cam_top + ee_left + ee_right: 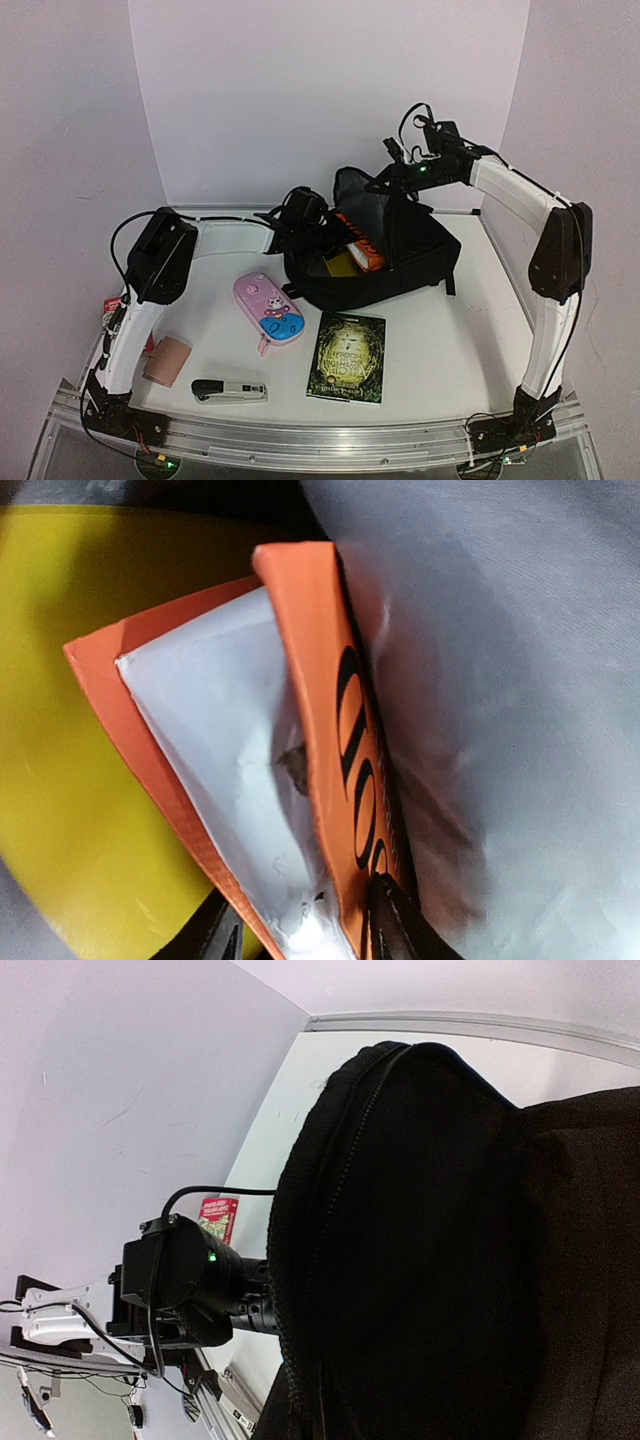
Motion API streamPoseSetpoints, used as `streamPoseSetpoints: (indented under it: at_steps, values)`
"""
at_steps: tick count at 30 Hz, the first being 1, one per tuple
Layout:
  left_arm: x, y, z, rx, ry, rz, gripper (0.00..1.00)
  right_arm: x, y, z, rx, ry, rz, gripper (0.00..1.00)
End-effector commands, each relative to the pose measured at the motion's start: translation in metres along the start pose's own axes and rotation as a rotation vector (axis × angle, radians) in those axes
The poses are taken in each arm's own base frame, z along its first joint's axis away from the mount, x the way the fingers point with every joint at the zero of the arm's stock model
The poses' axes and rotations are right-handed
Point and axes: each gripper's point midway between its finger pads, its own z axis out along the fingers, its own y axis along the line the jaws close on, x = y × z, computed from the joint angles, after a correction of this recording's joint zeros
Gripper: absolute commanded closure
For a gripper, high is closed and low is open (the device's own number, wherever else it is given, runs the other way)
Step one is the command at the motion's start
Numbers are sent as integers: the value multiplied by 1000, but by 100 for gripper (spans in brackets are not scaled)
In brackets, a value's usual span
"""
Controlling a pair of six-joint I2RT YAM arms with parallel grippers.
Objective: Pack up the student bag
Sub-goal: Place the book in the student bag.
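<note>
left fingers [395, 925] are clamping the orange book [330, 680] between them, inside the bag [405, 255]; right fingers [388, 183] are touching its raised flap, grip hidden; bag is lying on the bench [450, 340] beneath them

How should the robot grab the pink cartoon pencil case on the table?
Grip the pink oblong cartoon pencil case across its narrow middle, coming straight down from above. It lies flat on the white table with nothing touching its long sides, so both look reachable.

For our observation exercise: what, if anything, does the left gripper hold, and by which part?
The left gripper clamps the orange book at its near end, inside the student bag.
</note>
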Motion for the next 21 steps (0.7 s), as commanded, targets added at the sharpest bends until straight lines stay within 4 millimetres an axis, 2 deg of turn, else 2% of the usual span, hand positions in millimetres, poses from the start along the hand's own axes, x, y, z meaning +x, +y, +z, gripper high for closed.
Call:
streamPoseSetpoints:
  at_steps: [1, 3, 5, 7, 10, 13, 16, 18, 21]
  values:
    - [-3, 4, 2, -14, 16, 52, 46, -20, 44, -30, -63, -85, -105, 100]
    - [-6, 1, -11, -33, 0, 74, 36, -23, 39, -37, -45, -101, -101, 100]
    - [-7, 1, -24, -68, -15, 107, 30, -30, 23, -48, 4, -134, -87, 100]
    - [-9, -2, -38, -95, -31, 137, 20, -38, -1, -61, 77, -172, -69, 100]
    - [-11, -9, -52, -103, -42, 169, 2, -39, -46, -75, 234, -211, -42, 100]
    - [-13, -11, -61, -124, -51, 196, 0, -28, -95, -87, 415, -217, -30, 100]
    - [-15, -17, -72, -125, -67, 228, 0, -7, -138, -94, 598, -176, -45, 100]
    - [-14, -27, -81, -109, -72, 264, 0, 10, -162, -95, 682, -136, -45, 99]
    - [-4, -41, -91, -74, -71, 332, 0, 26, -187, -92, 757, -79, -57, 93]
